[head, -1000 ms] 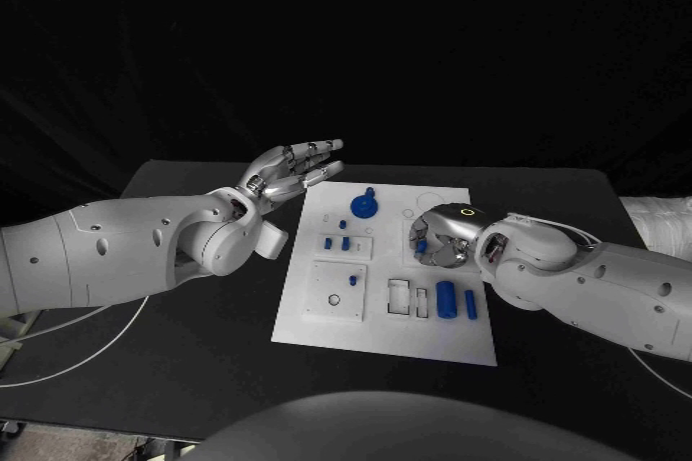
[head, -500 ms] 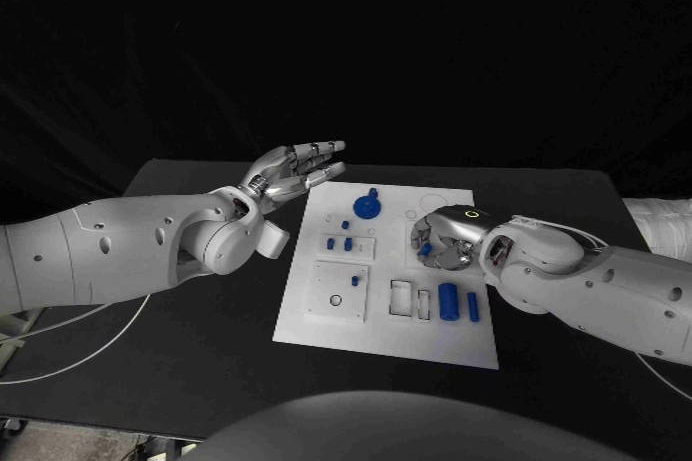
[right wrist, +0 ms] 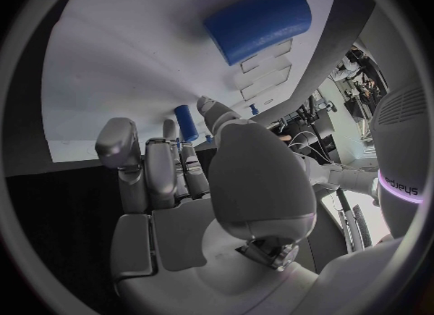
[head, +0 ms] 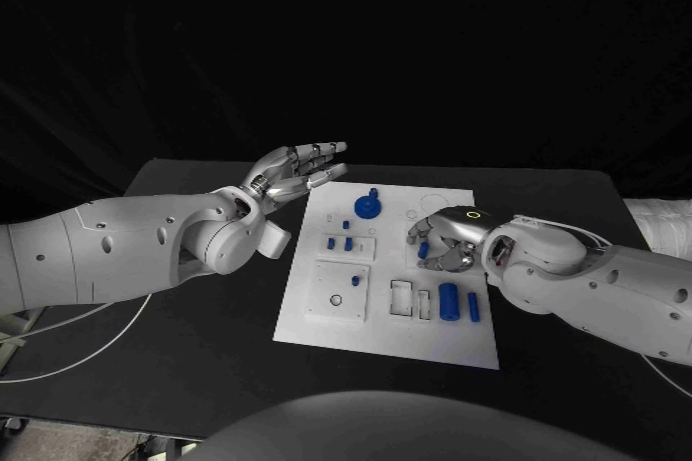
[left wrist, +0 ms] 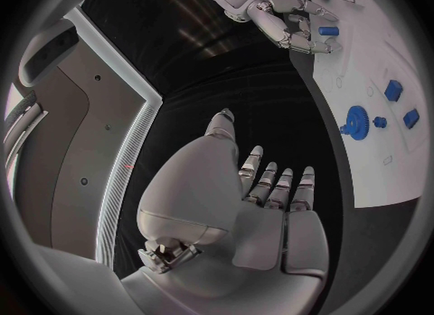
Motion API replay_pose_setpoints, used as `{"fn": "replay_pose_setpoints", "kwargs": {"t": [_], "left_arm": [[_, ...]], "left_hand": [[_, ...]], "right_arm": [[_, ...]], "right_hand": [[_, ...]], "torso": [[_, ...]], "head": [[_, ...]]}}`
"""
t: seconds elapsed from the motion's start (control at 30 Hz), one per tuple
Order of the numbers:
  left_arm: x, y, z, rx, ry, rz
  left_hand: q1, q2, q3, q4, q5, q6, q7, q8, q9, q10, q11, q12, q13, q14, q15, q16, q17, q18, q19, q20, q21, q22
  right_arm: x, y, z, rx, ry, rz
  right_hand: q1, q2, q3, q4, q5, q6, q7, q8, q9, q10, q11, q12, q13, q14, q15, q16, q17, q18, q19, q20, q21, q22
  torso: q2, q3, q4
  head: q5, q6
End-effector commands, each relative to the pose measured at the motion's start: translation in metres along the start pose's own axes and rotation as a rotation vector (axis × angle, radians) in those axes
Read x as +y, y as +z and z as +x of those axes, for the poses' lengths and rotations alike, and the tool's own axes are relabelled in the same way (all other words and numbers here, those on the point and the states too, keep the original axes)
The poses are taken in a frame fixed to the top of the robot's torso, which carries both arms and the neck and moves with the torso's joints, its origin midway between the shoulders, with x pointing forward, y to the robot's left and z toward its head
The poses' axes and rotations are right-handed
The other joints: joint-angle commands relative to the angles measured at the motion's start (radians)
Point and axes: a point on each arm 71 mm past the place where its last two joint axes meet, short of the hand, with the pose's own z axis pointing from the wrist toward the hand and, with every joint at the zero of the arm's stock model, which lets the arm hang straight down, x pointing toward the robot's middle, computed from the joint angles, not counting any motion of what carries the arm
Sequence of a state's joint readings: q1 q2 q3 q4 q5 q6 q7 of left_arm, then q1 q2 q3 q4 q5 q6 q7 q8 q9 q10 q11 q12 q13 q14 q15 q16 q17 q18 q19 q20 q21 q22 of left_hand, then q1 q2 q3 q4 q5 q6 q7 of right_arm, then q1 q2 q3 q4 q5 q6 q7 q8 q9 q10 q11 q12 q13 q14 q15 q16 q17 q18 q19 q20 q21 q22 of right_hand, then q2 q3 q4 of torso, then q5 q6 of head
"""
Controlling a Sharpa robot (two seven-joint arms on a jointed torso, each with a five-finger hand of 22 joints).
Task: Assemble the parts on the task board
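The white task board [head: 335,321] lies in the middle of the black table. My right hand [head: 447,239] hovers over its middle right and pinches a small blue peg [head: 423,249] between thumb and a finger; the peg [right wrist: 185,122] also shows in the right wrist view, as does [left wrist: 328,31] in the left wrist view. A blue gear [head: 366,205] stands near the board's far edge. Four small blue pieces [head: 338,243] sit left of my right hand. Two blue cylinders [head: 449,299] lie nearer me. My left hand [head: 296,167] is raised past the board's far left corner, fingers apart, holding nothing.
White raised blocks with cut-outs [head: 338,291] sit on the board's near left, and slotted recesses [head: 410,298] beside the cylinders. Black table [head: 202,341] surrounds the board. A white cable [head: 72,356] trails off the left edge.
My right hand has turned a little over the board and its fingers have spread more, with the blue peg still at its fingertips. The left hand has stayed put.
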State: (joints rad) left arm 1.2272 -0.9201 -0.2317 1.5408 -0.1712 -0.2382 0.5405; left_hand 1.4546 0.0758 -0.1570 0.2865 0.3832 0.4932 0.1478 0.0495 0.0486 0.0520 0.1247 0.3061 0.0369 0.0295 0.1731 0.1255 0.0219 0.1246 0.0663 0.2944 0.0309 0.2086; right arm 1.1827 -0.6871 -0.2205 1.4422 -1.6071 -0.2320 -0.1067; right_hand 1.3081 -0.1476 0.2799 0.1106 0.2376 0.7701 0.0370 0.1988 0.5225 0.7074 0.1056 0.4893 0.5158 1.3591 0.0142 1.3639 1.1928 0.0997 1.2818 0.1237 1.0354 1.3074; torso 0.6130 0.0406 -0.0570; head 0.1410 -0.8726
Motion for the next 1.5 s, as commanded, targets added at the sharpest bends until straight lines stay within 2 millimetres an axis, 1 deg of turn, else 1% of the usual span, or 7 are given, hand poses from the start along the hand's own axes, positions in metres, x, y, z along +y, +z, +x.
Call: {"fn": "replay_pose_setpoints", "kwargs": {"t": [0.03, 0.1, 0.27, 0.6, 0.77, 1.13, 1.5], "left_arm": [[-0.001, 0.001, 0.003, 0.022, -0.007, 0.007], [-0.001, 0.001, 0.003, 0.022, -0.007, 0.006], [-0.001, 0.001, 0.002, 0.021, -0.007, 0.005], [0.0, 0.001, 0.003, 0.024, -0.008, 0.003], [0.0, 0.001, 0.003, 0.024, -0.008, 0.002], [0.0, 0.001, 0.004, 0.025, -0.008, -0.003], [0.001, 0.002, 0.004, 0.03, -0.01, -0.009]], "left_hand": [[0.009, 0.002, -0.006, 0.002, 0.008, 0.005, -0.001, 0.003, 0.001, -0.002, -0.001, 0.005, 0.001, 0.002, 0.007, 0.006, 0.001, -0.013, 0.005, 0.0, 0.005, -0.002], [0.009, 0.003, -0.006, 0.002, 0.009, 0.005, -0.001, 0.003, 0.001, -0.002, -0.001, 0.005, 0.001, 0.002, 0.007, 0.006, 0.001, -0.013, 0.005, 0.0, 0.005, -0.002], [0.012, 0.004, -0.006, 0.002, 0.013, 0.005, 0.0, 0.003, 0.001, -0.002, -0.001, 0.006, 0.001, 0.002, 0.008, 0.007, 0.001, -0.014, 0.004, 0.0, 0.004, -0.004], [0.019, 0.006, -0.007, 0.001, 0.019, 0.007, -0.001, 0.003, 0.001, -0.002, -0.001, 0.006, 0.001, 0.002, 0.012, 0.008, 0.001, -0.017, 0.004, 0.0, 0.004, -0.006], [0.021, 0.006, -0.008, 0.001, 0.022, 0.007, -0.001, 0.003, 0.001, -0.002, -0.002, 0.007, 0.001, 0.002, 0.013, 0.009, 0.002, -0.018, 0.004, 0.0, 0.004, -0.006], [0.03, 0.009, -0.008, 0.0, 0.028, 0.013, 0.001, 0.003, 0.001, 0.0, -0.001, 0.011, 0.002, 0.004, 0.017, 0.012, 0.002, -0.02, 0.003, 0.0, 0.004, -0.008], [0.036, 0.011, -0.008, -0.001, 0.031, 0.015, 0.002, 0.004, 0.001, 0.001, 0.001, 0.013, 0.002, 0.004, 0.019, 0.013, 0.002, -0.022, 0.004, 0.001, 0.004, -0.007]], "right_arm": [[-0.004, -0.002, 0.005, 0.025, -0.037, 0.024], [-0.004, -0.003, 0.005, 0.018, -0.038, 0.023], [-0.004, -0.005, 0.003, -0.004, -0.037, 0.014], [-0.005, -0.006, 0.002, -0.015, -0.037, 0.008], [-0.005, -0.006, 0.002, -0.017, -0.033, 0.003], [-0.005, -0.005, 0.0, -0.041, -0.02, -0.008], [-0.004, -0.007, -0.005, -0.045, -0.016, -0.009]], "right_hand": [[-0.007, 0.004, -0.011, 0.005, 0.035, 0.023, -0.002, -0.008, -0.009, 0.001, -0.002, 0.002, 0.006, -0.006, 0.002, -0.002, 0.001, 0.011, -0.005, 0.0, -0.006, 0.115], [0.0, 0.006, -0.01, 0.003, 0.084, 0.047, -0.002, -0.005, -0.01, 0.013, -0.004, 0.009, 0.009, -0.005, 0.0, -0.001, 0.002, 0.011, -0.003, -0.001, -0.007, 0.116], [0.024, 0.004, 0.011, -0.015, 0.272, 0.098, 0.001, 0.007, 0.006, 0.048, -0.011, 0.044, 0.031, 0.001, -0.008, 0.005, 0.01, 0.008, 0.006, -0.006, 0.0, 0.121], [0.042, 0.006, 0.052, -0.051, 0.433, 0.106, 0.02, 0.036, 0.082, 0.074, -0.022, 0.089, 0.064, 0.003, -0.017, 0.008, 0.014, 0.007, 0.011, -0.017, 0.011, 0.124], [0.045, 0.013, 0.06, -0.066, 0.445, 0.112, 0.036, 0.057, 0.122, 0.103, -0.032, 0.116, 0.08, 0.01, -0.023, 0.014, 0.023, 0.005, 0.019, -0.022, 0.029, 0.128], [0.069, 0.037, 0.073, -0.101, 0.405, 0.127, 0.075, 0.128, 0.224, 0.15, -0.052, 0.144, 0.096, 0.021, -0.033, 0.021, 0.035, 0.0, 0.029, -0.033, 0.058, 0.133], [0.062, 0.04, 0.07, -0.1, 0.371, 0.136, 0.075, 0.149, 0.253, 0.165, -0.052, 0.145, 0.096, 0.025, -0.033, 0.024, 0.039, -0.001, 0.033, -0.033, 0.07, 0.135]], "torso": [[0.0, 0.0004, 0.0], [0.0, 0.0004, 0.0], [0.0, -0.0002, -0.0006], [0.0, 0.0002, 0.0003], [0.0, -0.0001, 0.0003], [-0.001, 0.0001, -0.0002], [0.0, 0.0, -0.0006]], "head": [[0.001, 0.0], [0.002, 0.0], [0.001, 0.0], [0.002, 0.0], [0.002, 0.0], [0.007, 0.0], [0.008, 0.0]]}}
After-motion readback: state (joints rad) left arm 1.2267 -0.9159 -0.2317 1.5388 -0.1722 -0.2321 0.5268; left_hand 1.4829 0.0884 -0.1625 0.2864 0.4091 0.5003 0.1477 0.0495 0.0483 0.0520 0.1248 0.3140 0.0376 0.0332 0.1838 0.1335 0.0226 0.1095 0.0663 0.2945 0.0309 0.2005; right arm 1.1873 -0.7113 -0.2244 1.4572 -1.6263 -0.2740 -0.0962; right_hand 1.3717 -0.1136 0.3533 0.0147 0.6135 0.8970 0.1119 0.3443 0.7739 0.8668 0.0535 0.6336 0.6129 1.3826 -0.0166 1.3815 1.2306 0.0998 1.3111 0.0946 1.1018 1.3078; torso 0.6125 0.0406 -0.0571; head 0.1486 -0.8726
